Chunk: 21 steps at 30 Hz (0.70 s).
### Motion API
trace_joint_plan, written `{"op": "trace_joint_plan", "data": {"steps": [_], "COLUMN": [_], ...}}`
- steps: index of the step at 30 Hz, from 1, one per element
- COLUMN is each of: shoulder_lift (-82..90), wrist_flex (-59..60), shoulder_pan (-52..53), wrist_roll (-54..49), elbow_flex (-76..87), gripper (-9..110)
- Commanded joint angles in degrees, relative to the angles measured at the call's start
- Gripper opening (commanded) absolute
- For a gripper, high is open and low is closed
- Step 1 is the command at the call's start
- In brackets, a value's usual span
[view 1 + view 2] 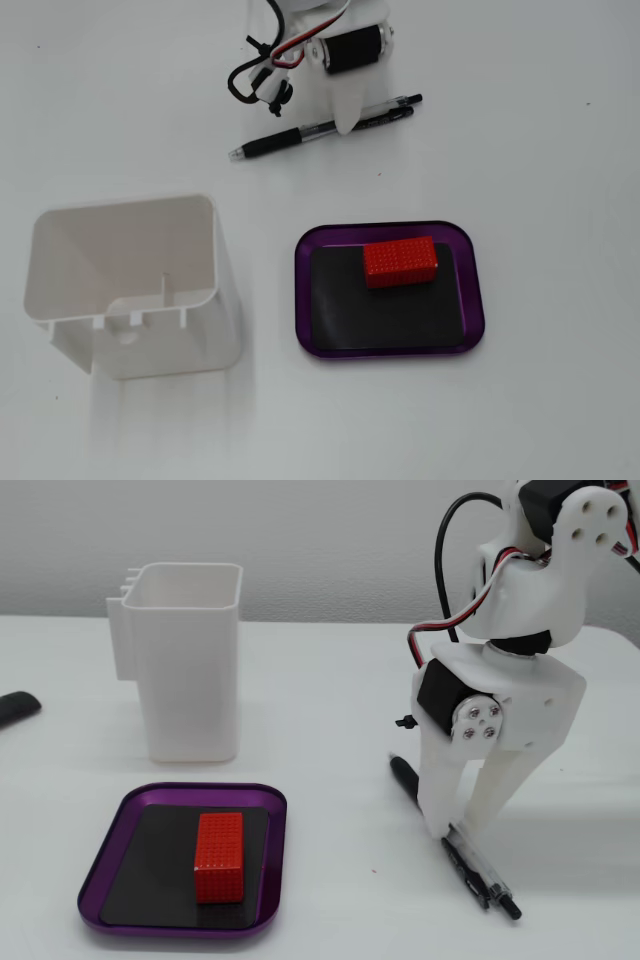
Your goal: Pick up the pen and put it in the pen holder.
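Pen (325,128) position: it lies flat on the white surface (540,120), directly under the tool (458,832). In a fixed view from above, we read its long axis as running from lower left, where the dark grip and tip sit, to upper right, where the clip end sits, at a shallow slant. In a fixed view from the front, the same pen (470,865) runs from the far dark end toward the near end at the camera.

Tool state: the two white fingers (437,795) stand apart and point down, one on each side of the pen barrel. We judge that they straddle the barrel crosswise, near its middle and slightly toward the clip end. We cannot tell whether either finger already touches the barrel; the jaws are not yet clamped on it.

Governing relation: the finger gap crosses the pen's long axis, so we expect a straight closing to trap the barrel without further turning of the wrist.

Pen holder (140,285) position: it stands upright and open at the top, well apart from the pen, to the lower left in the view from above. A purple tray (475,290) carrying a red block (400,262) lies to the right of the holder in that view, off to the side of the direct path.
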Motion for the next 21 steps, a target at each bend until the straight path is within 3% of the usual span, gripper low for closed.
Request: {"op": "trace_joint_plan", "data": {"steps": [1, 11, 21], "shoulder_lift": [7.47, 32.61, 35.86], "wrist_flex": [4.04, 7.56, 3.16], "shoulder_pan": [0.35, 3.87, 7.65], "wrist_roll": [3.78, 24.43, 26.89], "elbow_flex": [-3.52, -11.34, -21.71], "gripper": [-1, -1, 0]}}
